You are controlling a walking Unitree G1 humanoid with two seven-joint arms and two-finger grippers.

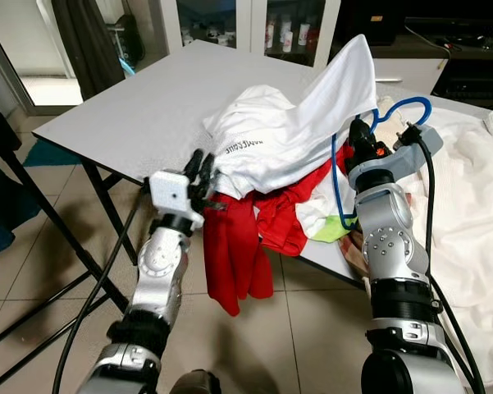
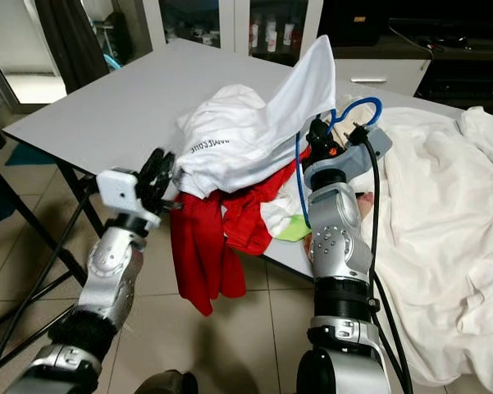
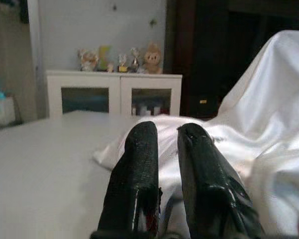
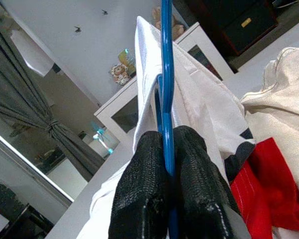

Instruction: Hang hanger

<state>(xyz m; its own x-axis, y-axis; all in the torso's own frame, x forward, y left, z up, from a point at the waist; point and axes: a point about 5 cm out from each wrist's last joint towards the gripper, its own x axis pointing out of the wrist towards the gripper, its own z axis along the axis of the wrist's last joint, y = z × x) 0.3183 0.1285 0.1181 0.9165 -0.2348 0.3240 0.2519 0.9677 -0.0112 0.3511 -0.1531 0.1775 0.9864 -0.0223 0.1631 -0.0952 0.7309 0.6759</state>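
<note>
Two claws are at work over the pile of clothes. The right claw (image 1: 359,131), right of centre in the head views, is clamped tight on the blue hanger (image 1: 394,111); the right wrist view shows the blue wire pinched between its two black fingers (image 4: 139,194), running straight up out of the grip. A white garment (image 1: 328,90) is draped over the hanger and rises to a peak in the upper middle of the frame, so the claw seems to be holding the hanger still for the garment to be put onto it. The hanger's hook curls just above the claw, toward the upper right.

The left claw (image 1: 202,176), left of centre, is at the near edge of the pile with its fingers narrowly parted, as the left wrist view shows. Whether it pinches any cloth, I cannot tell. It moves beside the red garment (image 1: 234,246), which spills over the edge of the surface (image 1: 131,107) toward the tiled floor (image 1: 303,328), while the other arm holds the hanger still.

Printed lettering shows on the lower part of the white garment. A pale sheet (image 1: 467,189) covers the right of the frame.
</note>
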